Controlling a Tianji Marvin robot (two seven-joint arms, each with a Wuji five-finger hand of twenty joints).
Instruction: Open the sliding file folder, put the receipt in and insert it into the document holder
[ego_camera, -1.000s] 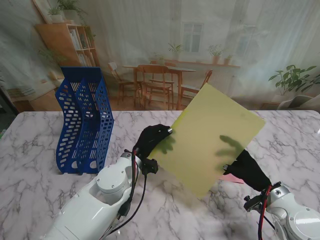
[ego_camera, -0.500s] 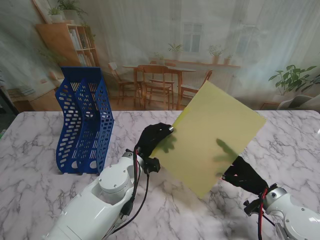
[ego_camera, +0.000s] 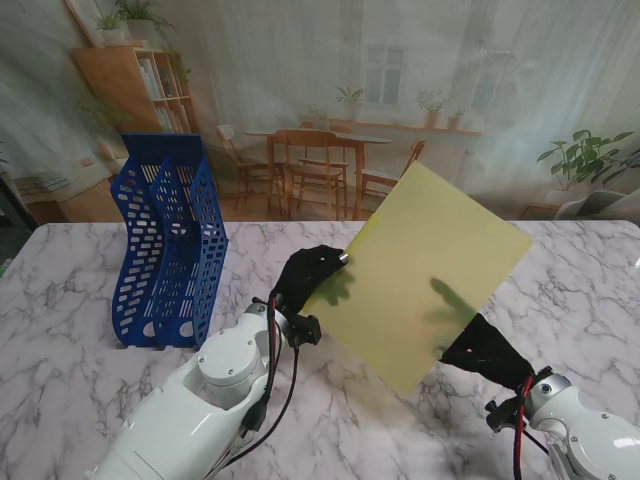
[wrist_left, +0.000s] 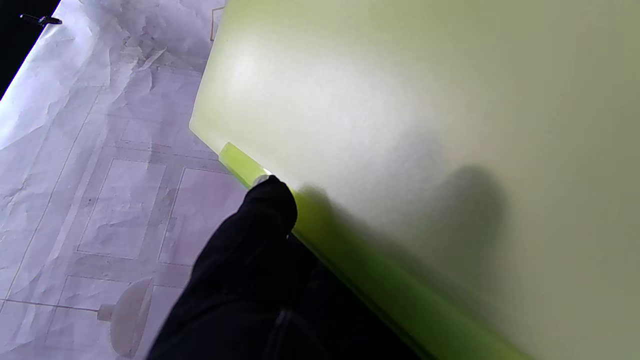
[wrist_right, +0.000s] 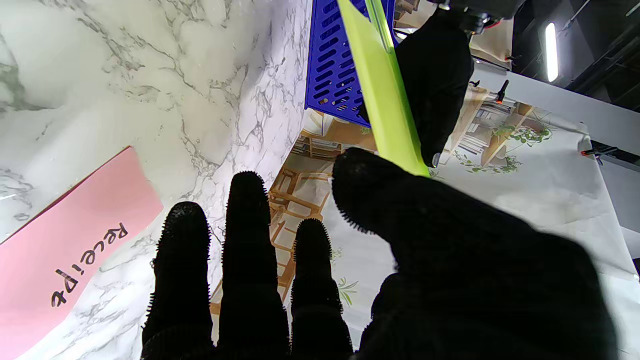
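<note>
The yellow-green sliding folder is held up tilted above the table's middle. My left hand is shut on its spine bar at its left edge. My right hand is at the folder's near right corner, with its fingers showing as shadows through the sheet. In the right wrist view its fingers are spread and the thumb touches the folder's edge, with no grip seen. The pink receipt lies flat on the marble under that hand, hidden in the stand view. The blue document holder stands upright at the far left.
The marble table reaches a printed room backdrop at the far edge. The document holder's slots open upward, about a hand's width left of the left hand. White arm housings rise from both near corners.
My right hand has shifted only slightly along the folder's near right corner. It now covers the pink sliver of receipt seen a second ago. The folder and left hand barely moved.
</note>
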